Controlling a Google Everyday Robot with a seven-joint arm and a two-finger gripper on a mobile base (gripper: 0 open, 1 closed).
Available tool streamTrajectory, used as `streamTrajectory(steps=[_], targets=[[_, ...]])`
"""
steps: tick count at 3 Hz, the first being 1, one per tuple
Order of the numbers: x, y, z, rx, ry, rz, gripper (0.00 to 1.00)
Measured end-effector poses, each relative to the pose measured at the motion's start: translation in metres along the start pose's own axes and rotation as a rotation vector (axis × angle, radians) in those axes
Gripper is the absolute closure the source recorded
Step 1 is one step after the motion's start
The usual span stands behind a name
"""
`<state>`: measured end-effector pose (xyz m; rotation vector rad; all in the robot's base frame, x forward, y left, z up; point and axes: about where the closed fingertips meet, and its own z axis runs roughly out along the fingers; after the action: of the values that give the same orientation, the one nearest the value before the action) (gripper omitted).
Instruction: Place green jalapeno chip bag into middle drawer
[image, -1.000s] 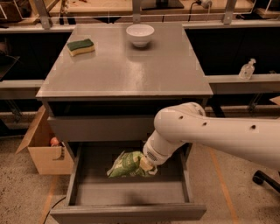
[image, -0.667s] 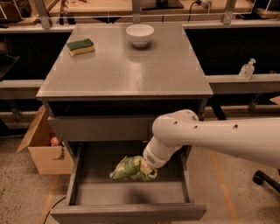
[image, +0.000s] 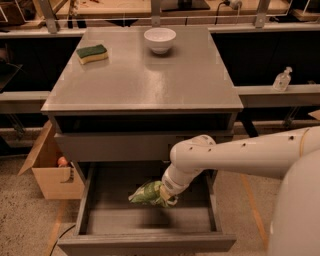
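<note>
The middle drawer (image: 112, 220) is pulled open below the cabinet top, showing its flat grey floor. My white arm reaches in from the right. The gripper (image: 167, 196) is inside the drawer, right of its centre, and is shut on the green jalapeno chip bag (image: 144, 194). The bag sticks out to the gripper's left, low over the drawer floor or touching it; I cannot tell which. The fingers are mostly hidden by the bag and the wrist.
A closed grey drawer front (image: 115, 146) sits just above the open drawer. On the cabinet top (image: 150, 80) stand a white bowl (image: 160, 39) and a green-topped yellow sponge (image: 92, 53). A cardboard box (image: 47, 172) stands at the left on the floor.
The arm has lowered and drawn slightly left, carrying the chip bag down deeper into the open drawer. The bag stays in the gripper.
</note>
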<state>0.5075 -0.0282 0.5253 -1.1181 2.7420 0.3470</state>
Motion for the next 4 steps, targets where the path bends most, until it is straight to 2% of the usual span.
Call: streamTrajectory(steps=[1,2,4], targets=[[-0.0002,-0.0007,0.0037,0.001,0.001,0.011,0.85],[0.0002,0.0001,0.0047,-0.001,0.003,0.01,0.54],[0.0008,0.0011,0.0059,-0.003,0.006,0.009,0.08]])
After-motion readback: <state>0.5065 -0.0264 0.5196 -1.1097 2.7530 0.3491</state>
